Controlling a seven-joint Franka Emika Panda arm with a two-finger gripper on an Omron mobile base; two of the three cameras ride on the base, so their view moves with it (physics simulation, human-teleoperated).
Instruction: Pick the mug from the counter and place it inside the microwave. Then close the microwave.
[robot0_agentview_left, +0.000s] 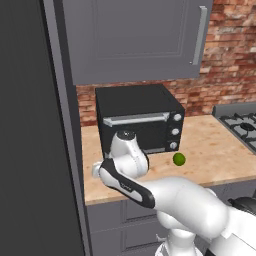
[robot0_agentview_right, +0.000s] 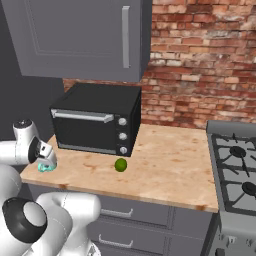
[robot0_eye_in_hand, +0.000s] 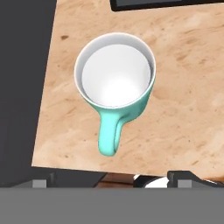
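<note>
- Hand (robot0_eye_in_hand: 112, 177), two dark fingertips at the foot of the hand view, hangs directly above the small teal-green mug with the white rim and white inside (robot0_eye_in_hand: 114, 76); I read the tips as spread wide, wider than the cup, and holding nothing.
- From the right base camera I see the hand (robot0_agentview_right: 46, 156) low over the mug (robot0_agentview_right: 46, 167) at the left end of the light wooden butcher-block bench (robot0_agentview_right: 170, 165).
- Mug stands upright and empty on the bench, close to its left edge, just in front of the small black oven with the silver bar handle and knobs (robot0_agentview_right: 97, 120). Its curved teal handle (robot0_eye_in_hand: 109, 138) points toward the fingertips.
- Small round green lime (robot0_agentview_right: 120, 164) lies well apart to the right.
- My judgement: the mug is rigid, light and smooth-glazed, so somewhat slippery, and it could chip if dropped.
- Recommended hold, in my view: one fingertip inside the rim and one outside, on the wall away from the handle, or across the body.
</note>
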